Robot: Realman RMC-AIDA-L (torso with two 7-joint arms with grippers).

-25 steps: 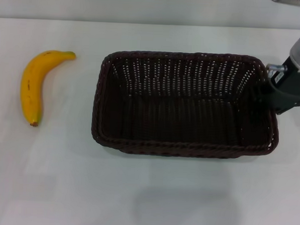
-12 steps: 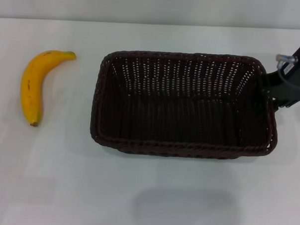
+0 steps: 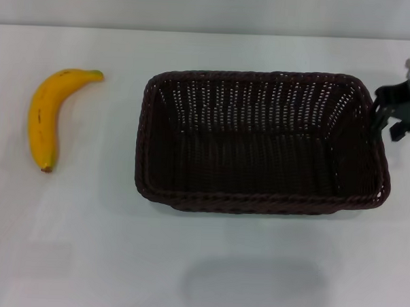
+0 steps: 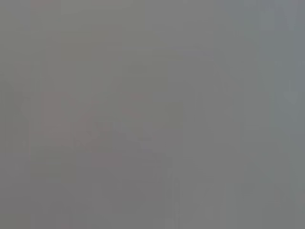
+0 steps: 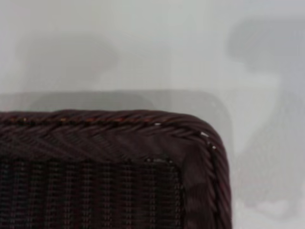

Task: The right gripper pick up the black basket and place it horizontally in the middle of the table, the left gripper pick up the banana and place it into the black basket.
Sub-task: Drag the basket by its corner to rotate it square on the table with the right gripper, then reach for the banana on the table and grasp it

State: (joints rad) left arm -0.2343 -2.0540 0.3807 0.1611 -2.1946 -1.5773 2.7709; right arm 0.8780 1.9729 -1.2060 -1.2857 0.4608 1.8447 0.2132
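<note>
The black basket (image 3: 257, 202) stands flat and lengthwise across the middle of the white table (image 3: 85, 243), empty. One of its corners shows in the lower left of the right wrist view (image 5: 119, 131). My right gripper (image 3: 395, 115) is at the far right edge of the head view, just off the basket's right rim, open and holding nothing. The yellow banana (image 3: 44, 116) lies on the table left of the basket, stem tip pointing toward the back. My left gripper is out of view; the left wrist view shows only flat grey.
A pale wall runs along the table's far edge (image 3: 210, 33). Bare white tabletop lies between the banana and the basket and in front of the basket.
My right gripper let go of the basket's right rim and drew back to the right. The basket settled flat and shifted slightly right. The banana has not moved.
</note>
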